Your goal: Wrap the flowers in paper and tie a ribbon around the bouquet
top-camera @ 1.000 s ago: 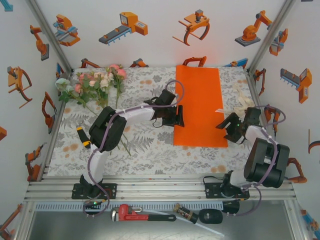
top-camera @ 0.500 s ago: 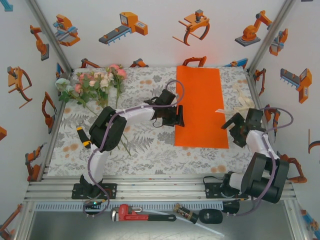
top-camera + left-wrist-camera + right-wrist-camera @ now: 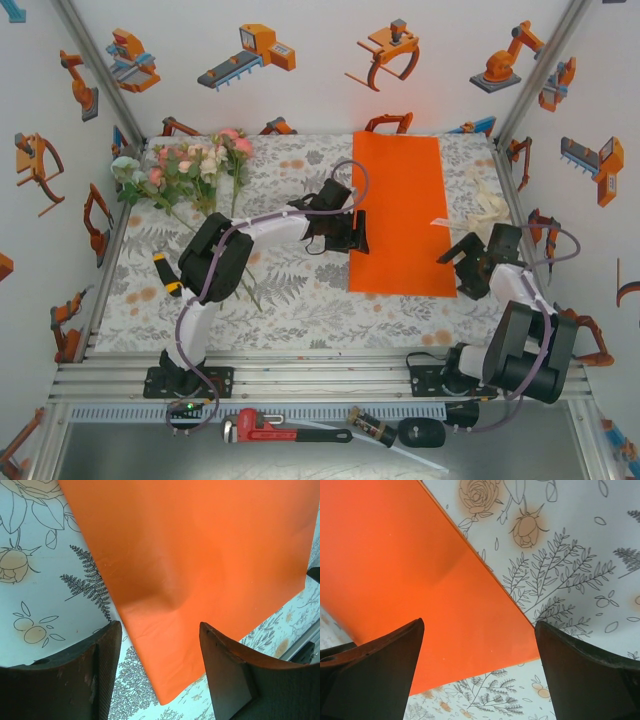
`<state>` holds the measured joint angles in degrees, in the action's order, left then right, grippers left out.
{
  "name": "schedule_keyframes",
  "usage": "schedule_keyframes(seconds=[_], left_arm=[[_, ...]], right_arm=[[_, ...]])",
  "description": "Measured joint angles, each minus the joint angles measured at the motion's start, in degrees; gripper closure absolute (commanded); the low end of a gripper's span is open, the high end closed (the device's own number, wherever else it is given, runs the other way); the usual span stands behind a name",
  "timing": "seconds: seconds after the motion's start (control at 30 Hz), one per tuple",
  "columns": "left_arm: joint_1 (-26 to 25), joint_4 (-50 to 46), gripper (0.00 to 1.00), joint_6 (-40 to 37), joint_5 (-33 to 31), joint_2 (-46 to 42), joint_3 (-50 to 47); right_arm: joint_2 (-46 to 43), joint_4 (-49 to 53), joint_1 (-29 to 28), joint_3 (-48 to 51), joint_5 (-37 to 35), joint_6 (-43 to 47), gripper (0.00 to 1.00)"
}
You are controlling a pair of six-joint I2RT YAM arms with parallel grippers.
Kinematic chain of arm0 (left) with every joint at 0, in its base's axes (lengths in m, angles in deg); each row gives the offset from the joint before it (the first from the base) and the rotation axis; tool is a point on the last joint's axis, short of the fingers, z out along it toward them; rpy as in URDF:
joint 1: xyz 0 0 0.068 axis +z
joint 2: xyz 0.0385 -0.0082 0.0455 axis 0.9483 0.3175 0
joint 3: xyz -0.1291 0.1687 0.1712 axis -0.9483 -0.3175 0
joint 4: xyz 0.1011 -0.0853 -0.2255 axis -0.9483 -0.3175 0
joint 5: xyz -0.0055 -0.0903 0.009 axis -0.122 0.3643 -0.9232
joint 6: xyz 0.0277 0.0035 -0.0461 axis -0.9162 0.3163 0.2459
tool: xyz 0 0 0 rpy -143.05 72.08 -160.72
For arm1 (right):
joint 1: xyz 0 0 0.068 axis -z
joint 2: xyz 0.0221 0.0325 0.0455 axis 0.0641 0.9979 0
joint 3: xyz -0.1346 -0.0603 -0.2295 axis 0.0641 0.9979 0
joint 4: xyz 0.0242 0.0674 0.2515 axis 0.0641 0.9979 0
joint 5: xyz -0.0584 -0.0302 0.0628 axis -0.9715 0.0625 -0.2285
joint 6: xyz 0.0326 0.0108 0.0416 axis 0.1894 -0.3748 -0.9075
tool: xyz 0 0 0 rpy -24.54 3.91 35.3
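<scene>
The paper [image 3: 400, 190] lies flat on the bench [image 3: 300, 300], right of centre: thin, light, floppy (it creases), so pinch its edges, where your left tool [image 3: 160, 647] and right tool [image 3: 480, 652] hang agape.

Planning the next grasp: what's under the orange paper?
The paper lies on the floral tablecloth, which shows around its edges. The sheet is opaque, so anything beneath its middle is hidden.
</scene>
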<state>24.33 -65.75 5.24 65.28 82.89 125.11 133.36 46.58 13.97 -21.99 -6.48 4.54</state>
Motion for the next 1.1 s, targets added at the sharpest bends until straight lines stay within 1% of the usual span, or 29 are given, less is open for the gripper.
schedule_keyframes(seconds=[0.2,0.6,0.7,0.97,1.1], left_arm=[[0.00,0.02,0.40,0.04,0.00,0.02,0.02],[0.07,0.09,0.41,0.17,0.52,0.15,0.13],[0.15,0.15,0.41,0.17,0.94,0.28,0.22],[0.22,0.35,0.40,0.17,1.55,0.39,0.24],[0.24,0.81,0.34,0.15,2.16,0.44,0.28]], right_arm=[[0.33,-0.07,0.00,0.07,1.68,-0.42,0.25],[1.68,-2.40,-0.81,0.22,4.37,-1.09,0.26],[2.49,-4.33,-2.64,0.22,4.96,-1.64,0.26],[5.53,-9.33,-10.01,-0.66,5.22,-4.17,0.26],[8.24,-12.96,-13.31,-1.62,5.60,-6.10,0.26]])
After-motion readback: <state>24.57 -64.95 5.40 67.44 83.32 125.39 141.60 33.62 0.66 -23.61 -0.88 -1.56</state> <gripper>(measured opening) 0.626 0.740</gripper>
